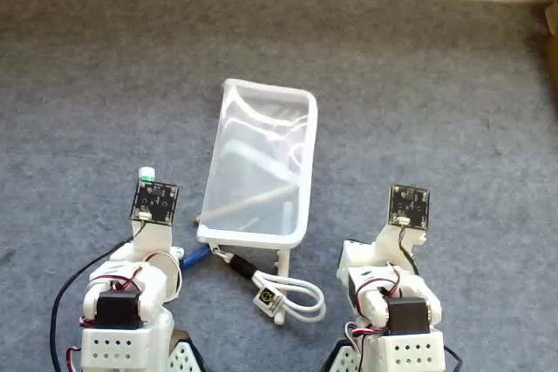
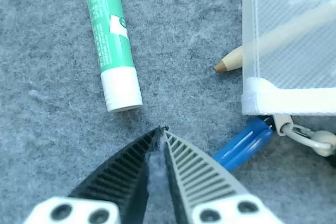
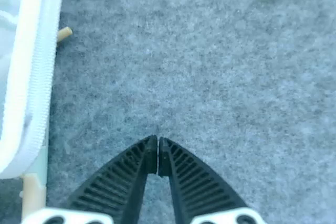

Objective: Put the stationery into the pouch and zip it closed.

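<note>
- While both arms sit at the near edge of the grey felt table (image 1: 453, 84), we see the pouch (image 1: 261, 167) lying between them. It is a translucent white mesh case, its long side running away from the arms.
- We find the left gripper (image 2: 161, 129) pointing down at bare felt, its two fingers pressed together at the tips and holding nothing.
- We note the glue stick (image 2: 113, 40), white with a green label, lying flat just beyond that gripper and apart from the pouch.
- We see a pencil (image 2: 231, 62) whose sharpened tip pokes out past the pouch's side edge. The rest shows through the mesh, and we cannot tell whether it lies inside or underneath.
- We spot a blue pen (image 2: 242, 142) on the felt near the pouch's closest corner, just beside the zipper pull (image 2: 287, 125).
- We see a white cord (image 1: 292, 294) with a small tag trailing from that corner towards the arms.
- We find the right gripper (image 3: 157, 141) likewise closed tip to tip on nothing, over bare felt beside the pouch's zipper edge.
</note>
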